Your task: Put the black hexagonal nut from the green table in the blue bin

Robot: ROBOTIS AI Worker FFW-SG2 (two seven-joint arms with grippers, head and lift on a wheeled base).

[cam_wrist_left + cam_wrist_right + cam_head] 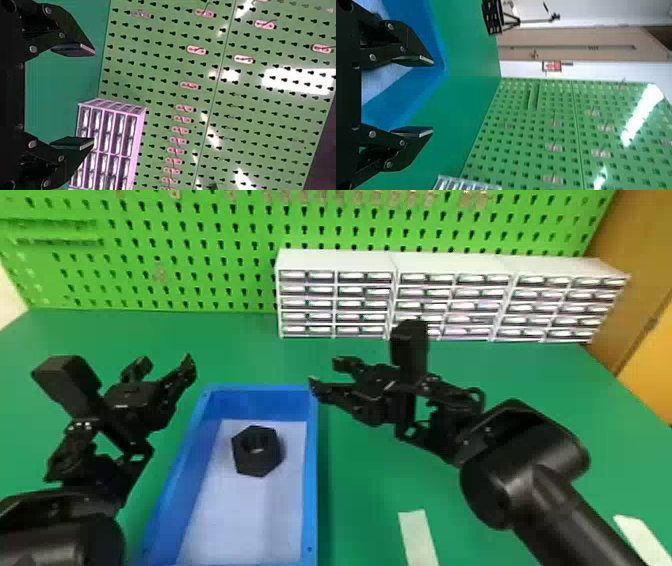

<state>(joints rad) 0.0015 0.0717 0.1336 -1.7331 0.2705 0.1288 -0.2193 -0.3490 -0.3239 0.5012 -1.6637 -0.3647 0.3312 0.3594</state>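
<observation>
In the head view the black hexagonal nut [256, 451] lies inside the blue bin [311, 470], on its pale floor toward the far end. My left gripper [167, 362] is open and holds nothing, above the table just left of the bin's far end; its spread fingers show again in the left wrist view, the gripper [75, 96] standing open. My right gripper [325, 374], also open and unloaded, is at the right of the bin's far corner. In the right wrist view that gripper [415, 96] has a gap between its fingers, with the blue bin [421, 89] beyond.
White drawer cabinets [335, 305] stand along the back of the green table [370, 490], before a green pegboard [200, 255]. Pale strips lie on the table at the front right, one of them [419, 537] near the right forearm.
</observation>
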